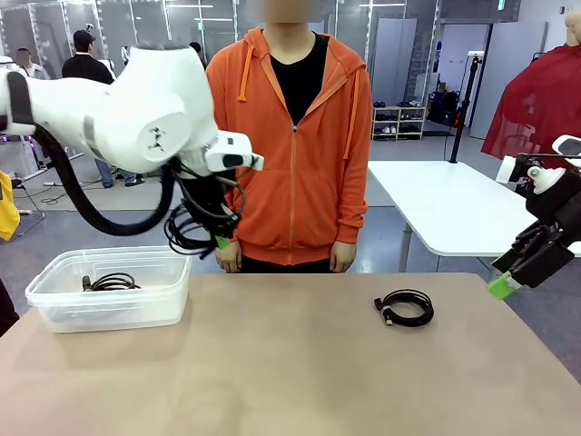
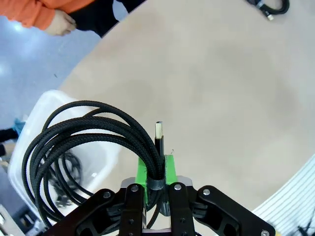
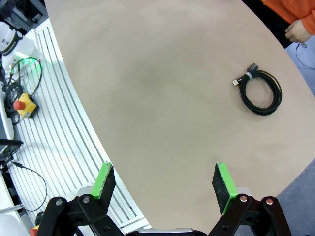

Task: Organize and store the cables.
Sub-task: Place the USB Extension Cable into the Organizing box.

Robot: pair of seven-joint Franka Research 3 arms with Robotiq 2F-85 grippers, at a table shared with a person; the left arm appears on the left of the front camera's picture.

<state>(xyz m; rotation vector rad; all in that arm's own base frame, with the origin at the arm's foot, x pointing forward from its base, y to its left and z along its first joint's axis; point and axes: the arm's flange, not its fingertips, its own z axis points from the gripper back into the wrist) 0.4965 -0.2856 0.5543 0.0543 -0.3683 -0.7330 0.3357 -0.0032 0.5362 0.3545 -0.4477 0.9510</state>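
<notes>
In the front view, the left gripper [image 1: 221, 240] is mostly hidden behind its own arm [image 1: 136, 109] and hoses [image 1: 91, 213], and the held cable [image 1: 182, 241] blends into them. In the left wrist view, the top edge cuts off the second cable [image 2: 269, 7], and the bin [image 2: 32, 118] stays just inside the left edge.

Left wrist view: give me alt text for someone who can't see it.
The left gripper is shut on a coiled black cable, plug end poking up past the green pads. Below, at picture left, a clear bin holds another cable; a third coil lies far off on the tan table.
</notes>
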